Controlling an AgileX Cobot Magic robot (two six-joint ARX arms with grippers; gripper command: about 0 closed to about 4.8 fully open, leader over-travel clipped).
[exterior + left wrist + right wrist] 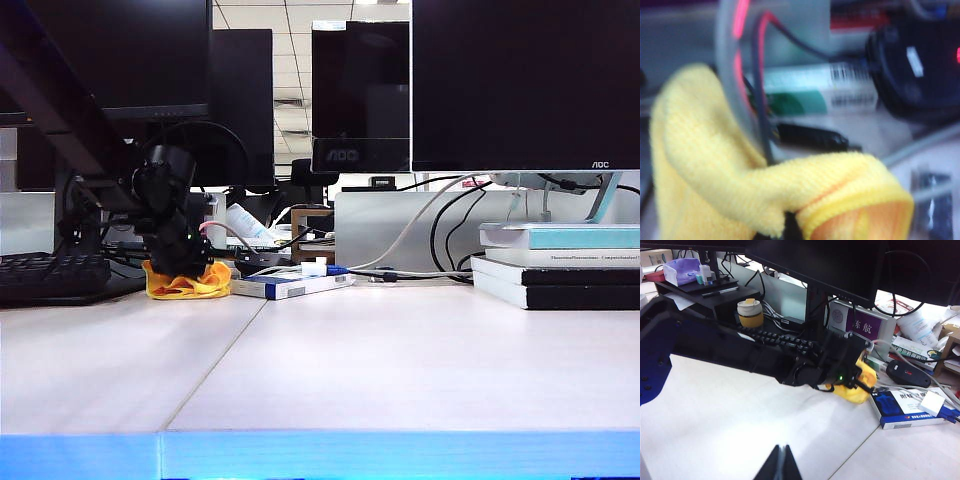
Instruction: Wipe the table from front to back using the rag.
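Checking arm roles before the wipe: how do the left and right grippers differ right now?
The left gripper is at the far side of the pale table, shut on the soft yellow rag; the right gripper holds nothing. The left gripper presses the rag down beside the flat blue-and-white box; the right gripper hangs above bare table nearer the front. Both are shut.

My left gripper (pixel 182 268) is buried in the rag (pixel 188 281) at the table's (pixel 400 370) far left, so my fingertips don't show from outside, but the cloth's near edge shows below my wrist. Up close on the left wrist camera everything is smeared: the rag (pixel 765 185) fills the lower left of the picture and runs off its edge, the jaws barely show between the folds. My right gripper (pixel 779 465) is cut off, only its closed tips peek in.
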